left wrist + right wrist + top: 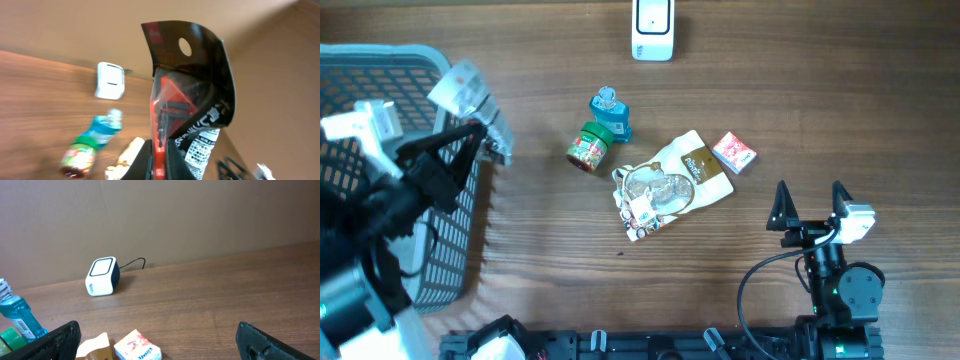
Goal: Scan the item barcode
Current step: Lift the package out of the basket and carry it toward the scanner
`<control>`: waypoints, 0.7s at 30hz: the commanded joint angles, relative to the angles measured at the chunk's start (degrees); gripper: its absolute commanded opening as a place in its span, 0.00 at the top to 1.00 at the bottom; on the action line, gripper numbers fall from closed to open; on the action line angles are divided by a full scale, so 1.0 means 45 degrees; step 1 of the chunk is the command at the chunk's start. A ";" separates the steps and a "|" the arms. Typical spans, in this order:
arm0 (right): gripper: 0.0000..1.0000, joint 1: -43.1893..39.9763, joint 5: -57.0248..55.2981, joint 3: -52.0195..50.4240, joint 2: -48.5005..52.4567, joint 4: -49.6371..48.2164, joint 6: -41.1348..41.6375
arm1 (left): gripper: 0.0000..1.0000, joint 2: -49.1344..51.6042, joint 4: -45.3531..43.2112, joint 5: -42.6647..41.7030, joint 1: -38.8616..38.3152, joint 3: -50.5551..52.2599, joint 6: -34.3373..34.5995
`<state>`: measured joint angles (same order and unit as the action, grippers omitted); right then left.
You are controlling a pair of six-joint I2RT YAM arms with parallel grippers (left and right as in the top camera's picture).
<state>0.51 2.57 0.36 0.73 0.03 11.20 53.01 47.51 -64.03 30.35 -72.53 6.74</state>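
My left gripper is shut on the item, a blister pack with a black card and a red tool, held in the air over the basket's right edge. In the left wrist view the jaws pinch the pack's red lower edge at my left gripper, and a white printed label shows on its right side. The white scanner stands at the table's far edge, also in view as the scanner and the scanner. My right gripper rests open and holds nothing at the front right; its fingers stand wide apart.
A grey mesh basket fills the left side. In the middle of the table lie a blue bottle, a green-lidded jar, a beige and clear pouch and a small tissue pack.
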 commanded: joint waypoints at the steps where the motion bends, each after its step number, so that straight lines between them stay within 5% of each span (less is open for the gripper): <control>1: 0.00 0.0053 0.0121 -0.0015 -0.0068 -0.0034 -0.0146 | 0.96 0.1005 -0.2103 -0.5280 -0.0840 0.0000 -0.0753; 15: 0.00 0.0053 0.0121 -0.0015 -0.0068 -0.0034 -0.0146 | 0.96 0.2574 -1.0948 -0.5814 -0.6300 -0.0005 -0.2089; 21: 0.00 0.0053 0.0121 -0.0015 -0.0068 -0.0034 -0.0146 | 0.96 0.3181 -1.1176 -0.5819 -0.7271 -0.0005 -0.1112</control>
<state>0.51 2.57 0.36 0.73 0.03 11.20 65.10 -2.81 -89.21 -0.58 -71.96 -0.97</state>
